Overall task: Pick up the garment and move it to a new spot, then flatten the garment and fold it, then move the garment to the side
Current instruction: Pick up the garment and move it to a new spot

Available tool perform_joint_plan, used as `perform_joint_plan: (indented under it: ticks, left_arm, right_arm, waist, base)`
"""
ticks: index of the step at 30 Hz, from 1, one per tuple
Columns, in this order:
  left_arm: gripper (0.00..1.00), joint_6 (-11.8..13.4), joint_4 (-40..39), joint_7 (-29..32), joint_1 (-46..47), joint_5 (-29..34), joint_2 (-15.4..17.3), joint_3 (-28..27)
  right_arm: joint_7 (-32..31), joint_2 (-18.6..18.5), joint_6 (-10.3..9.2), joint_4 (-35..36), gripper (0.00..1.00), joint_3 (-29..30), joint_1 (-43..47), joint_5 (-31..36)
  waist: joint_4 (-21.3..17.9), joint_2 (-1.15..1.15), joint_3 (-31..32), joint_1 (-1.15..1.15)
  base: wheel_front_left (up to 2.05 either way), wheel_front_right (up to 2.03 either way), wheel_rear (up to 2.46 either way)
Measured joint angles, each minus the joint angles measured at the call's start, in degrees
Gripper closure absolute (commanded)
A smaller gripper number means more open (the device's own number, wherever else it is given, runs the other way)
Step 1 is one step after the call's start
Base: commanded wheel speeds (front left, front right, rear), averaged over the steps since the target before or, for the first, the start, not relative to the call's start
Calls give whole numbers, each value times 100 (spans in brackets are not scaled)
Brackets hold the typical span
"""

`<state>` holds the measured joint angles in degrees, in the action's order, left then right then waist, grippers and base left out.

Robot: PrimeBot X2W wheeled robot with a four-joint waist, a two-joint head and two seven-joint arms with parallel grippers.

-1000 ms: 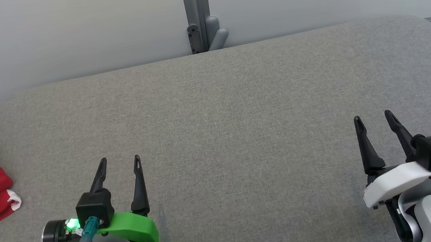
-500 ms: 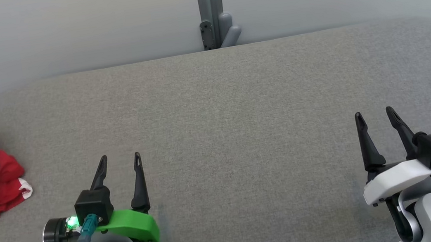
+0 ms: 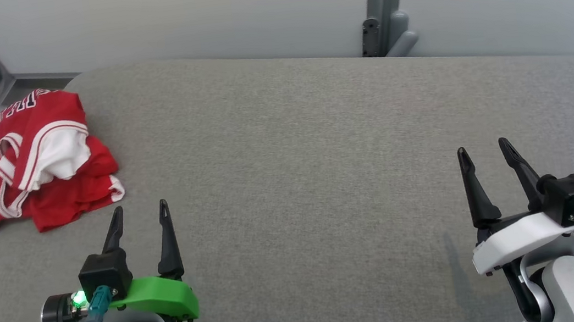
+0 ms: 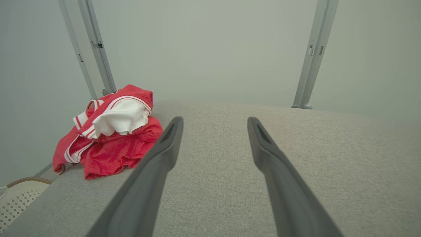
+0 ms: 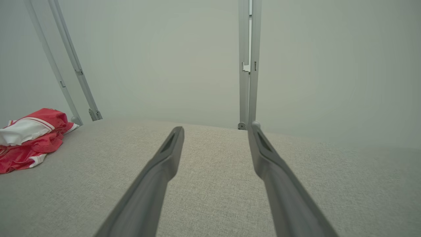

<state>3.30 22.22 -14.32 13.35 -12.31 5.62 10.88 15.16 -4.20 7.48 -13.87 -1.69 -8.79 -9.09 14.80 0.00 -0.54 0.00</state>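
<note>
Grey surface [image 3: 292, 155] holds one garment [image 3: 43, 160]; two end effectors [image 3: 139, 206] [image 3: 482, 146] hover spread.

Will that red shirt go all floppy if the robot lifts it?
Probably: the red shirt lies crumpled in soft folds, so it should droop. It looks thin, likely light. At the corner of the grey surface, it might slide off if pushed.

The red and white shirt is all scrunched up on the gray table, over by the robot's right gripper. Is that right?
Not quite. The scrunched-up red and white shirt is on the gray table, but over by the left gripper, not the right gripper. The head view shows it at the table's left end.
</note>
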Motion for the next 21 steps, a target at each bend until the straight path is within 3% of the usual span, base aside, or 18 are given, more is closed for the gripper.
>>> perform_joint_plan:
  ticks: [12, 21]
  left_arm:
    - [0, 78, -112, -38, -76, -125, 63, -121]
    - [0, 103, -136, -44, -103, -160, 75, -120]
  right_arm:
    - [1, 44, 1, 35, 0, -234, -53, -42]
    - [1, 66, 1, 4, 0, -245, -86, -68]
  waist:
    - [965, 0, 24, 0]
    - [1212, 0, 12, 0]
  base:
    - [0, 0, 0]
    - [0, 0, 0]
